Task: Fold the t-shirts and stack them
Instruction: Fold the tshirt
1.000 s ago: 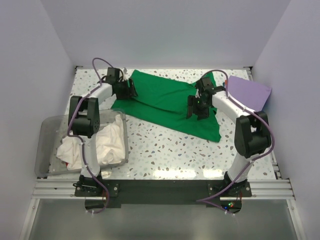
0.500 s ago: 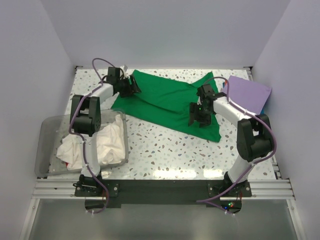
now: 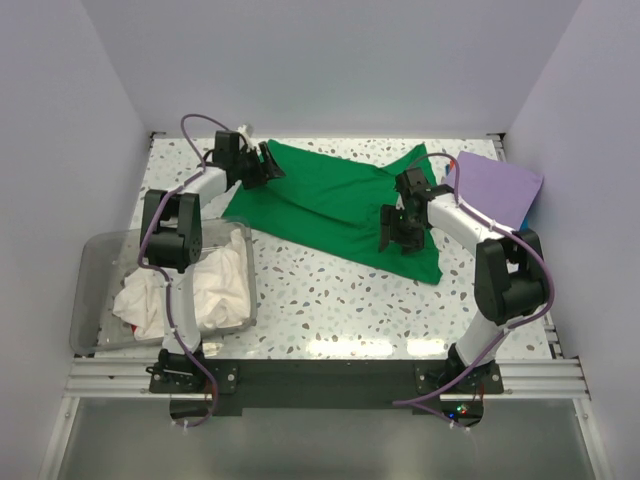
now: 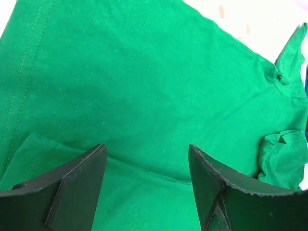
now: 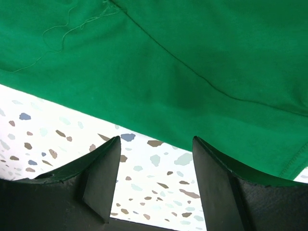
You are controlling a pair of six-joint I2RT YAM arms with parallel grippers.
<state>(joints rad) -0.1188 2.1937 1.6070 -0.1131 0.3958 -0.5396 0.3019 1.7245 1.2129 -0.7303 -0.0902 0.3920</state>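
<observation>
A bright green t-shirt [image 3: 330, 205] lies spread and partly folded across the back middle of the table. My left gripper [image 3: 268, 165] hovers open over its back-left corner. In the left wrist view only green cloth [image 4: 144, 72] shows beneath the open left gripper [image 4: 147, 149], nothing pinched. My right gripper [image 3: 395, 228] stands open over the shirt's near right edge. The right wrist view shows the green hem [image 5: 168, 57] crossing just beyond the open right gripper [image 5: 156, 142], with bare table between the fingers. A folded lavender t-shirt [image 3: 495, 185] lies at the back right. White t-shirts [image 3: 215, 285] fill the bin.
A clear plastic bin [image 3: 95, 290] sits at the near left, overhanging the table's edge. Speckled terrazzo tabletop [image 3: 340, 300] stretches in front of the green shirt. White walls close in on the left, back and right.
The left gripper has shifted back and slightly right along the shirt's back-left corner. The right gripper has moved a little nearer over the shirt's right edge. Both stay open.
</observation>
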